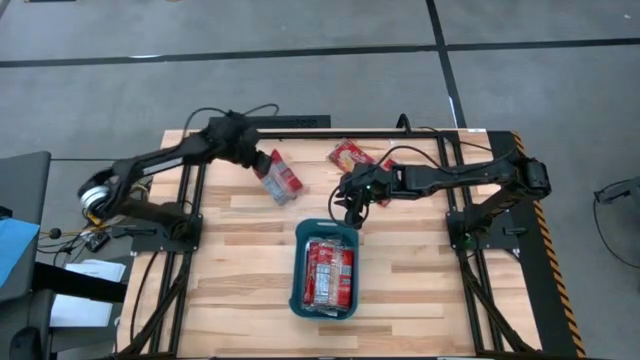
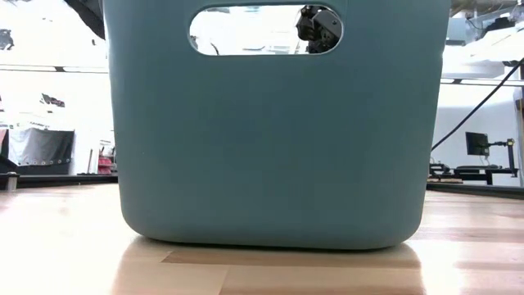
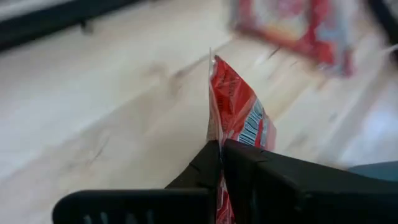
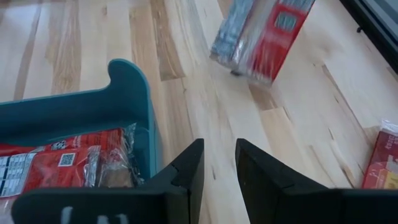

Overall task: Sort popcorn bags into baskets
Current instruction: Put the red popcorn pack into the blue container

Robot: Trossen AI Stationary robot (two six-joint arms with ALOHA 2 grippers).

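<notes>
High view: the left gripper (image 1: 268, 166) is clamped on a bag (image 1: 279, 178), up-left of the basket (image 1: 297, 283). The right gripper (image 1: 351, 216) hangs just above the basket's far rim, fingers parted, empty. Bags (image 1: 329, 274) fill the basket; another bag (image 1: 352, 154) lies beyond it.

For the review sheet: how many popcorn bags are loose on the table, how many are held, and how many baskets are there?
Popcorn bags loose on the table: 2, overlapping
Popcorn bag pinched in the left gripper: 1
Baskets: 1, with bags stacked inside that I cannot count
Total counted: 4
</notes>
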